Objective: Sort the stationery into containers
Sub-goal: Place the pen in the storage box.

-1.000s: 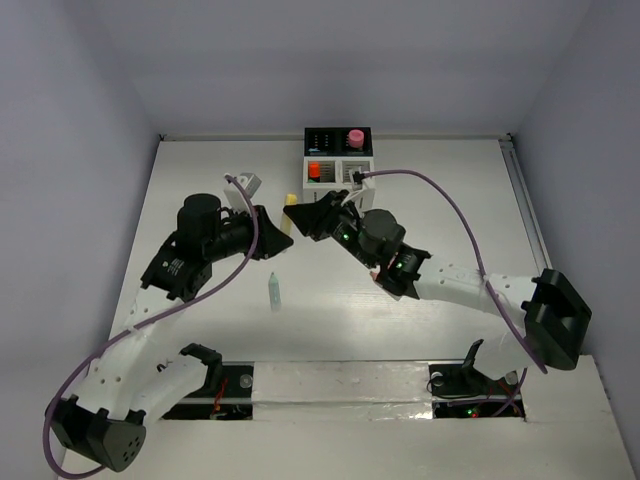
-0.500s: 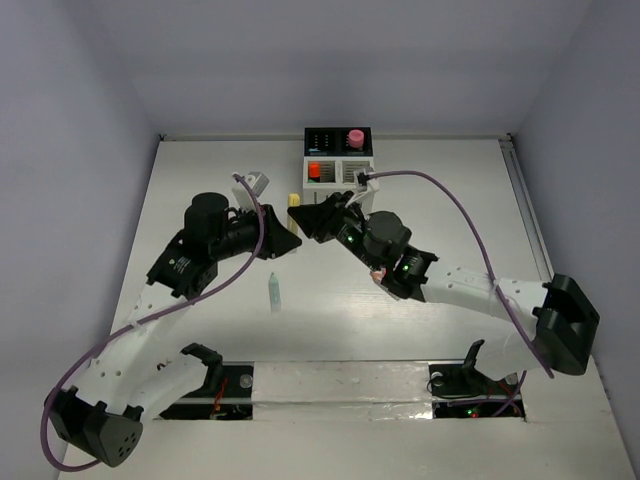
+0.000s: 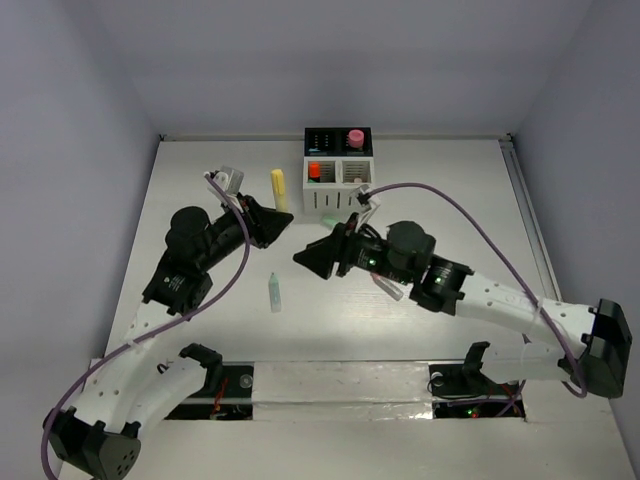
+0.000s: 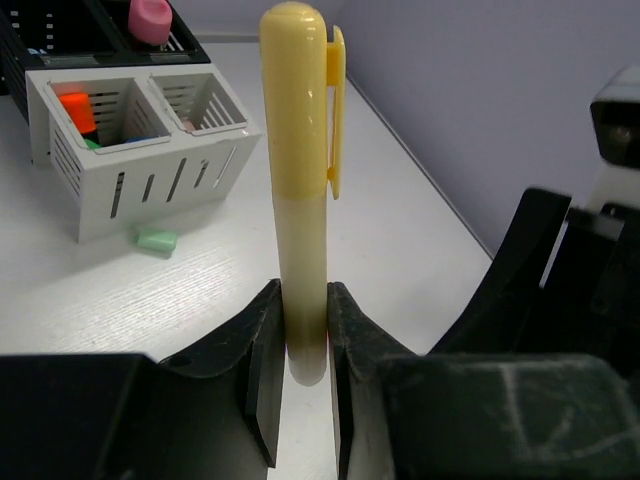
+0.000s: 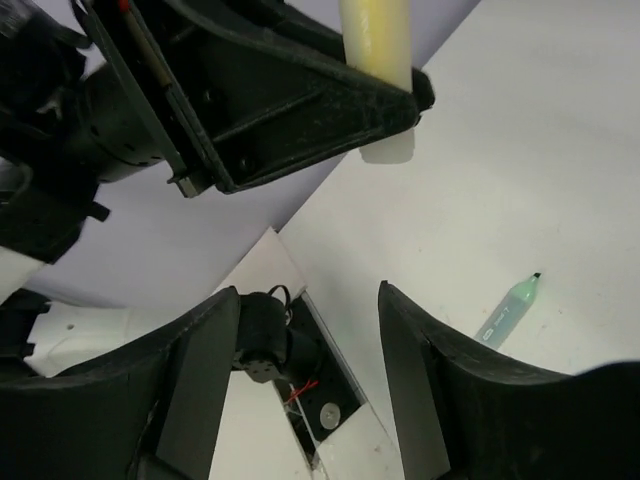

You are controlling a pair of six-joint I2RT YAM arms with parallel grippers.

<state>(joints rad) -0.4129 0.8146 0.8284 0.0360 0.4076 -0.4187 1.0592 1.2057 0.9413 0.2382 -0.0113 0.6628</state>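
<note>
My left gripper (image 3: 279, 217) (image 4: 297, 345) is shut on the lower end of a yellow highlighter (image 3: 279, 188) (image 4: 297, 150) with a clip, which stands up out of the jaws. My right gripper (image 3: 306, 258) (image 5: 310, 370) stands open and empty just to its right, apart from the pen. The containers are one organizer (image 3: 338, 195) (image 4: 130, 195) at the back, with two white slatted and two black compartments. An orange highlighter (image 3: 313, 170) (image 4: 76, 108) sits in a white one, a pink one (image 3: 354, 136) (image 4: 150, 15) in a black one. A green highlighter (image 3: 273, 291) (image 5: 510, 310) lies on the table.
A small green piece (image 4: 156, 240) lies in front of the white compartments. A pale object (image 3: 389, 288) lies partly under my right forearm. A purple cable (image 3: 470, 215) arcs over the right arm. The arm bases and a white rail (image 3: 340, 385) line the near edge.
My right gripper has opened, let go of the yellow highlighter and drawn back toward the near side. The left gripper keeps the highlighter and has swung it a little left and back.
</note>
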